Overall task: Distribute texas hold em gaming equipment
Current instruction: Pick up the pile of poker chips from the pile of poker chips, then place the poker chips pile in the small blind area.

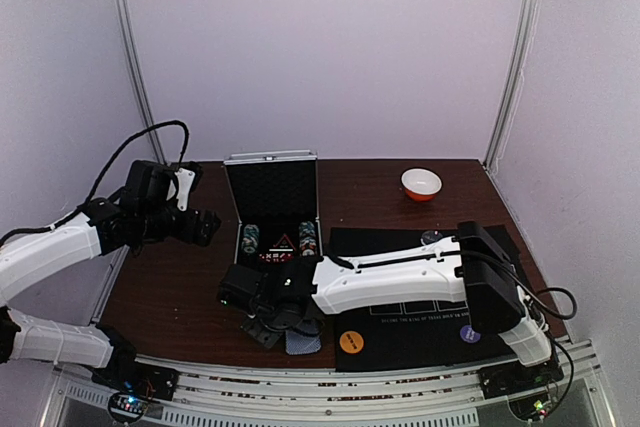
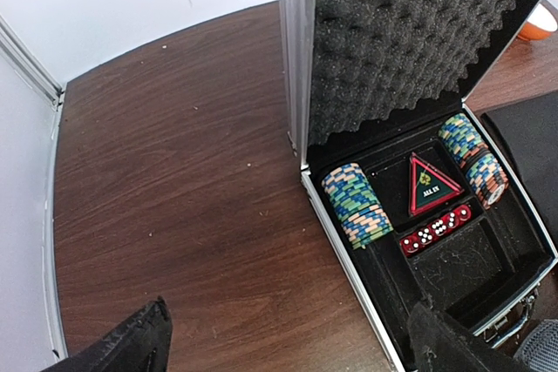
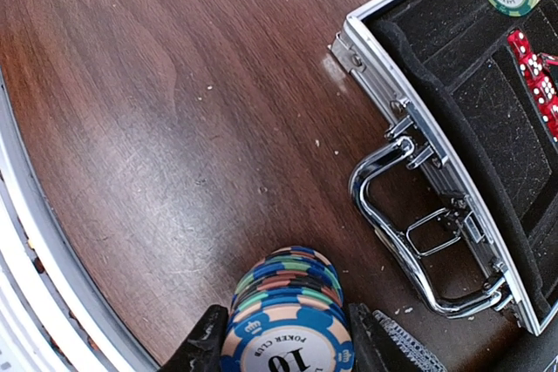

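In the right wrist view a stack of striped poker chips (image 3: 288, 298), its top chip blue and cream and marked 10, stands on the brown table. My right gripper (image 3: 288, 346) is shut on it, a finger pressed against each side. In the top view that gripper (image 1: 265, 322) is low, in front of the open case (image 1: 272, 202). Grey-blue cards (image 1: 303, 340) lie just to its right. An orange disc (image 1: 351, 341) and a purple-blue disc (image 1: 470, 333) rest on the black mat (image 1: 420, 322). More chips (image 2: 356, 205) lie in the case. My left gripper (image 2: 288, 346) hangs open and empty over bare table left of the case.
The silver case holds a red-edged triangular "ALL IN" marker (image 2: 427, 182), red dice (image 2: 436, 230) and another chip row (image 2: 475, 158). Its chrome handle (image 3: 392, 215) juts toward my right gripper. A white-and-orange bowl (image 1: 421, 183) stands at the back right.
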